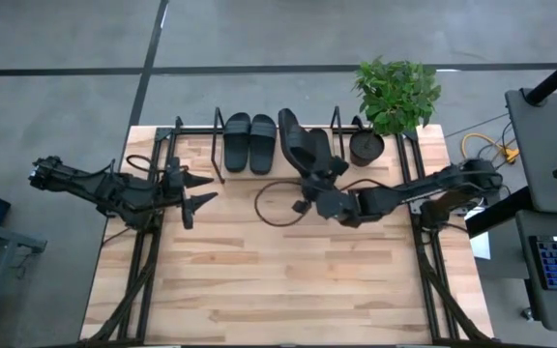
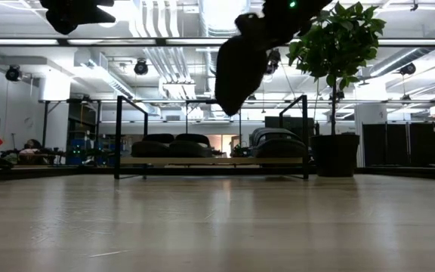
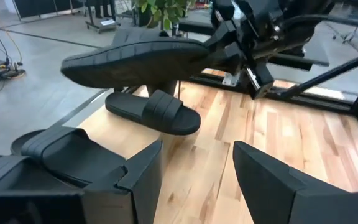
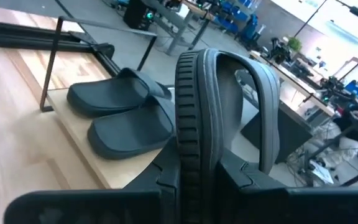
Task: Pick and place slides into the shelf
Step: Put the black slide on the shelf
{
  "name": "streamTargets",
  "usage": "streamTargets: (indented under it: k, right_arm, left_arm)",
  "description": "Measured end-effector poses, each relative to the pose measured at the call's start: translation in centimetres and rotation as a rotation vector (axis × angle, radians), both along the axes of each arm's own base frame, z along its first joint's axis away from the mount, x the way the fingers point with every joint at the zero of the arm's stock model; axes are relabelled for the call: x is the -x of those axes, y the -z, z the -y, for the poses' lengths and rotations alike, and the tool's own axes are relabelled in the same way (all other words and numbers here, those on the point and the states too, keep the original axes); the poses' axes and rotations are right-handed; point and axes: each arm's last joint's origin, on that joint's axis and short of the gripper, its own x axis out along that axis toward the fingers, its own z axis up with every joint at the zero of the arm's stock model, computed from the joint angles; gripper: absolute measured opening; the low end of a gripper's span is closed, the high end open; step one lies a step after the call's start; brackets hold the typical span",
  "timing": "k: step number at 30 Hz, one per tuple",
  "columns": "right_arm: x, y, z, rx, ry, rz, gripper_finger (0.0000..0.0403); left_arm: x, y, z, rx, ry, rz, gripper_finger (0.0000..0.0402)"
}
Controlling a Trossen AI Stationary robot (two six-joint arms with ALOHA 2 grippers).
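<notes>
Four black slides show. Two lie side by side on the shelf's [image 1: 193,135] wooden board [image 1: 249,142] [image 4: 114,118], a third [image 3: 154,112] lies farther right on it, resting on its sole. The fourth slide [image 1: 293,135] [image 2: 238,68] is in my right gripper [image 1: 309,191] [image 4: 204,168], which is shut on it, high above the shelf's right half. My left gripper [image 1: 199,190] [image 3: 194,168] is open, over the table's left part just in front of the shelf, touching nothing. My right gripper pinches the fourth slide by one end of its sole [image 4: 197,155], one finger [image 4: 166,177] on the ribbed underside and the other [image 4: 247,180] on the footbed side, below the strap [image 4: 266,99]. The slide stands on edge, lifted clear, its free end [image 2: 229,98] tilted down over the shelf.
A black plant pot [image 1: 366,147] with a leafy plant [image 1: 395,92] stands at the shelf's right end. My right arm's dark cable loop [image 1: 274,205] hangs above the table in front of the shelf. Thin wire uprights [image 2: 118,136] rise at the shelf's ends. The table's near half [image 1: 278,290] is bare wood.
</notes>
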Motion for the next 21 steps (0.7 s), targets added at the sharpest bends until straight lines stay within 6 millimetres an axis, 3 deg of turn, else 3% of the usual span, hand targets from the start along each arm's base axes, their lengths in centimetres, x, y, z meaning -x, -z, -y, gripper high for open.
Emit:
streamTargets:
  k: [6, 11, 21]
  right_arm:
    - [-3.0, 0.3, -0.4, 0.03, -0.007, -0.061, 0.0039]
    - [-5.4, 0.9, -0.7, 0.04, 0.062, -0.211, 0.0039]
    - [-7.5, 2.4, -1.9, 0.018, 0.135, -0.393, 0.0039]
  left_arm:
    - [0.1, 0.0, 0.0, -0.002, 0.001, -0.004, 0.018]
    - [0.4, 0.0, -0.1, -0.002, 0.0, -0.007, 0.018]
    - [1.3, -0.3, -0.4, 0.004, 0.001, 0.022, 0.018]
